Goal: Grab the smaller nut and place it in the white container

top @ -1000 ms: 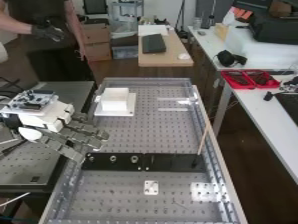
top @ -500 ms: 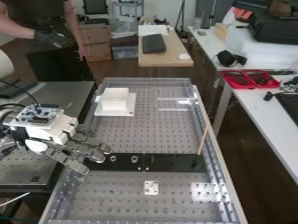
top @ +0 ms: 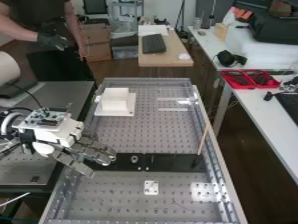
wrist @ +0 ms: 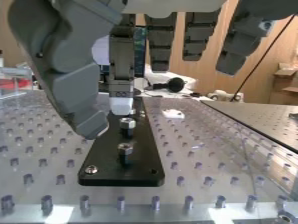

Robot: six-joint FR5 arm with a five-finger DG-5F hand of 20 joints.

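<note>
In the high view the hand (top: 61,145) hangs at the left end of the flat black bar (top: 169,162), its fingers extended over that end and hiding what stands there. The bearing (top: 134,159) shows just beyond the fingertips. A white container (top: 115,99) sits on the far left of the perforated plate. The wrist view has the hand (wrist: 78,85) open, thumb and fingers apart with nothing between them. There the smaller nut (wrist: 125,148) stands on its post near the bar's close end; the larger nut (wrist: 127,123) is behind it, close to the thumb tip and one fingertip.
A thin wooden stick (top: 203,140) leans at the bar's right end. A small white plate (top: 151,187) lies below the bar, and clear strips (top: 174,109) lie at the far right. Raised metal rails (top: 216,170) edge the perforated plate.
The hand has moved right and slightly toward the view's bottom. Its fingers now cover the places of both nuts, which showed a second ago.
</note>
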